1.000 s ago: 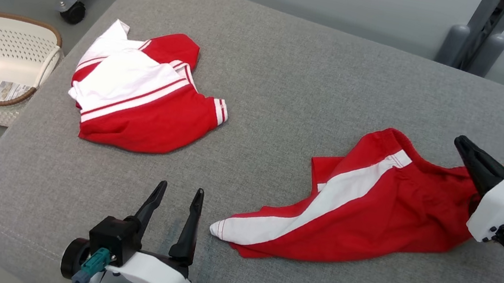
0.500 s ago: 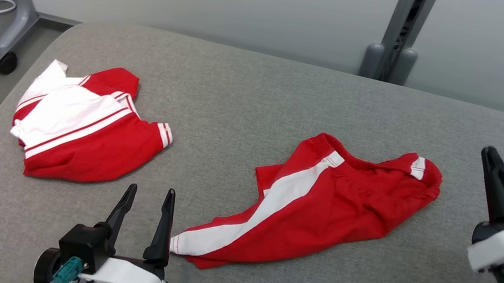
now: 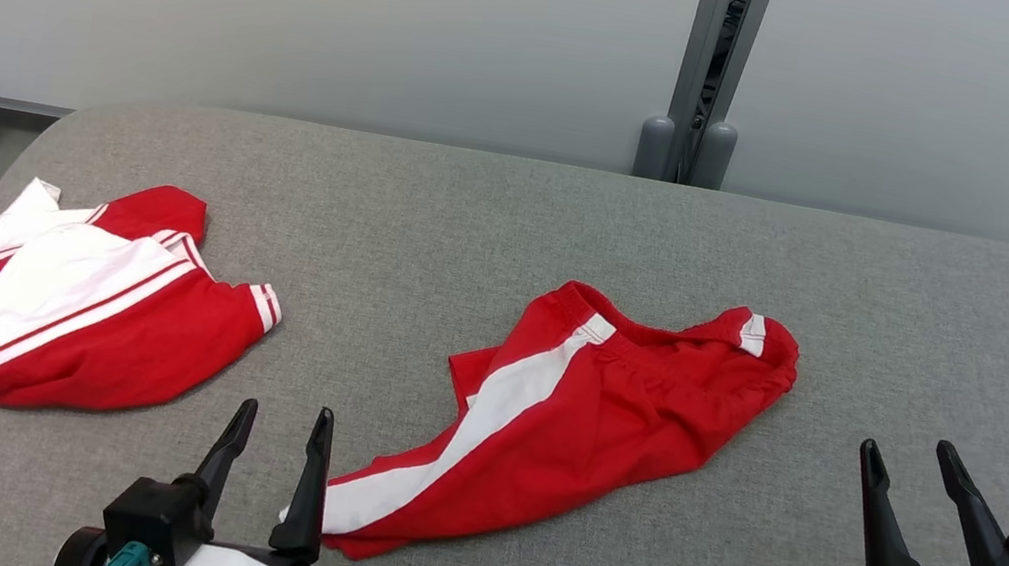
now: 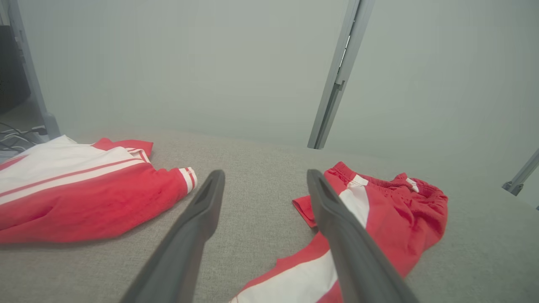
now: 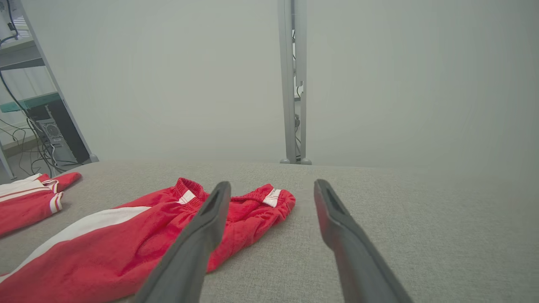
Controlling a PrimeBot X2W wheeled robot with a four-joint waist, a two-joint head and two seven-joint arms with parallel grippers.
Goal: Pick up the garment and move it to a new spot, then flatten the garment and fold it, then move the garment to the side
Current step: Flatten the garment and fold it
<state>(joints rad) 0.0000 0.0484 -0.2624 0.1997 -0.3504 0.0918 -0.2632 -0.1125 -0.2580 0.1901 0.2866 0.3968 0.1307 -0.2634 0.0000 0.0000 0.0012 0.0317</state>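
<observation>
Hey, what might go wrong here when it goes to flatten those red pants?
The red pants lie bunched, so a pinch at the cuff by the open left gripper may lift a single layer and twist them. The folded top sits close on the left; a wide sweep may ruffle it.

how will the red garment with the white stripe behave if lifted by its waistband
Probably floppy: the red garment lies in soft folds, so lifted by its waistband the leg would likely hang and trail. It looks thin, so likely light. Pushed, it would probably bunch rather than slide on the woven grey cushion.
</observation>
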